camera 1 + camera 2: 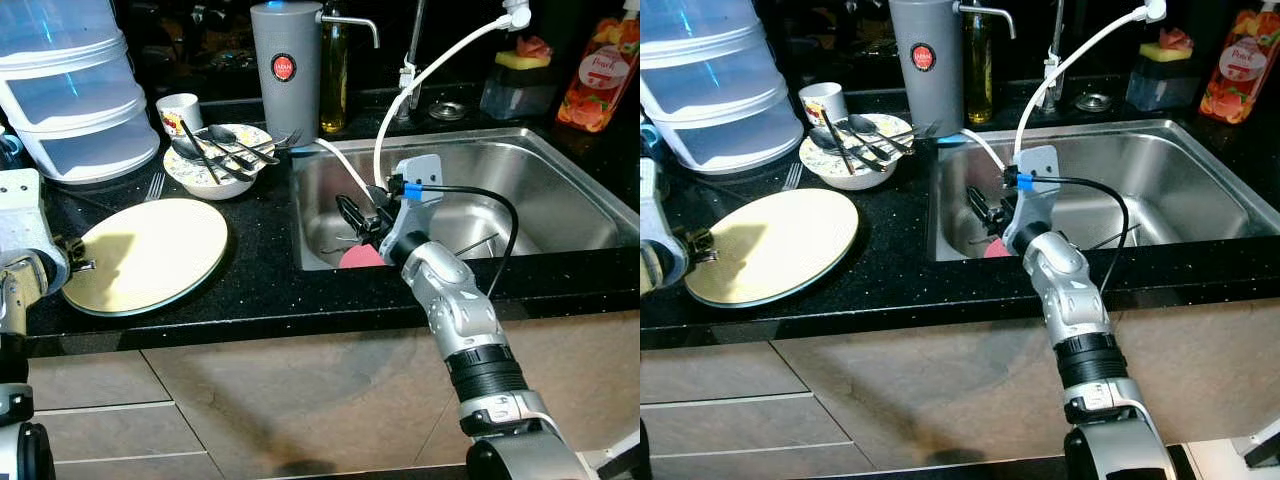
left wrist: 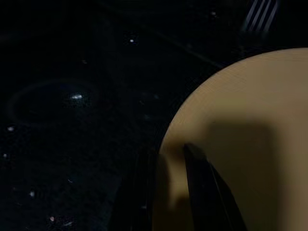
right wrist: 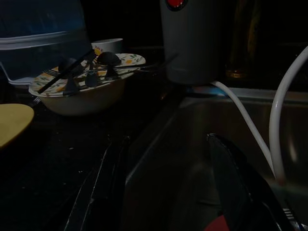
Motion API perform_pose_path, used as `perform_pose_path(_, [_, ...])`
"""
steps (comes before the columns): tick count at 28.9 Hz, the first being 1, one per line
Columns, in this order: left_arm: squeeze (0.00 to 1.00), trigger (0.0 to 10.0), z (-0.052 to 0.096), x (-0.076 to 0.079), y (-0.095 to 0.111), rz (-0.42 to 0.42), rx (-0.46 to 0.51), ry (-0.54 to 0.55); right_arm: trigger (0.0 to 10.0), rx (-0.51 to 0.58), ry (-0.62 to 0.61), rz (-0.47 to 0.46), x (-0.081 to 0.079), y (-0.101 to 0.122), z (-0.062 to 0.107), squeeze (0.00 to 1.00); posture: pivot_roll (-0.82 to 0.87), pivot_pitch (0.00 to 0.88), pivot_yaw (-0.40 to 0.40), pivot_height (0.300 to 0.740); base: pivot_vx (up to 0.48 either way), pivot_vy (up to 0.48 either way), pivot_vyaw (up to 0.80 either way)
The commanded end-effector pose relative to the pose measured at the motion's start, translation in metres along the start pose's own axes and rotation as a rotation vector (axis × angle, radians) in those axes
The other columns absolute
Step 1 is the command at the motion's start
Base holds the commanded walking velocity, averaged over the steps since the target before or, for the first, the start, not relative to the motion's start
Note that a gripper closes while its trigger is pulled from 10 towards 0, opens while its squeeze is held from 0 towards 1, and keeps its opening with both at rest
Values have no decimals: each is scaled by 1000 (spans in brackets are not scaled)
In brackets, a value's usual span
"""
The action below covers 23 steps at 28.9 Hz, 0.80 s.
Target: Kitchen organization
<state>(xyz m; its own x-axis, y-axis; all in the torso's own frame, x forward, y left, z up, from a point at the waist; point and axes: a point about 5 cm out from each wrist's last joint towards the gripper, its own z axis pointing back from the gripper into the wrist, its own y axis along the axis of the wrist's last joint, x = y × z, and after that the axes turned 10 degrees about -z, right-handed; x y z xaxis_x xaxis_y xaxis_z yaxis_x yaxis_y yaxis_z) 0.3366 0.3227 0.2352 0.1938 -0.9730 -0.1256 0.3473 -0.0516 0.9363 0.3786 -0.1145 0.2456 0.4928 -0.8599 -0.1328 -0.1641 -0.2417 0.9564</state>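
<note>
- Right tool (image 1: 352,216) hangs over the sink (image 1: 560,170), fingers spread.
- Left tool (image 2: 168,192) straddles the plate (image 1: 150,250) rim on the bench (image 1: 260,290).

We count the things along the counter (image 1: 250,300).
One yellow plate (image 1: 145,253), one bowl (image 1: 218,160), one mug (image 1: 180,108), one grey canister (image 1: 286,70), one sink (image 1: 560,190), one lone fork (image 1: 155,185), two bottles (image 1: 333,70) (image 1: 600,75).
</note>
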Motion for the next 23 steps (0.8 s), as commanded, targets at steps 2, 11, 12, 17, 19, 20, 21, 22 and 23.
perform_pose_path(2, [0, 10000, -1, -2, -9, -8, -55, -9, 10000, -5, 20, 1, -4, 0, -4, 0, 53, 123, 76, 740, 0, 0, 0])
perform_pose_path(11, [0, 10000, 0, -7, -3, -201, 18, 107, 10000, -9, 30, -6, -6, -1, -5, 0, 50, 123, 73, 740, 0, 0, 0])
perform_pose_path(12, [0, 10000, 0, -9, -2, -184, 24, 121, 10000, -9, 30, -8, -6, -1, -5, 0, 50, 123, 73, 740, 0, 0, 0])
perform_pose_path(17, [0, 10000, 1, -13, 2, -185, 38, 140, 10000, -11, 32, -12, -7, -2, -4, 0, 50, 123, 73, 740, 0, 0, 0])
perform_pose_path(19, [0, 10000, 2, -12, 3, -193, 45, 140, 10000, -12, 33, -13, -7, -2, -4, 0, 50, 123, 73, 740, 0, 480, 0])
perform_pose_path(20, [0, 10000, 2, -12, 3, -193, 45, 140, 10000, -12, 33, -13, -7, -2, -4, 0, 50, 123, 73, 740, 0, 480, 0])
perform_pose_path(21, [0, 10000, 2, -12, 4, -201, 51, 140, 10000, -12, 33, -13, -7, -2, -4, 0, 50, 123, 73, 740, 0, 480, 0])
perform_pose_path(22, [0, 10000, 2, -11, 4, -209, 54, 140, 10000, -11, 33, -13, -7, -2, -4, 0, 50, 123, 73, 740, 0, 0, 0])
perform_pose_path(23, [0, 10000, 2, -11, 5, -216, 56, 141, 10000, -11, 33, -13, -7, -2, -4, 0, 50, 123, 73, 740, 0, 0, 0])
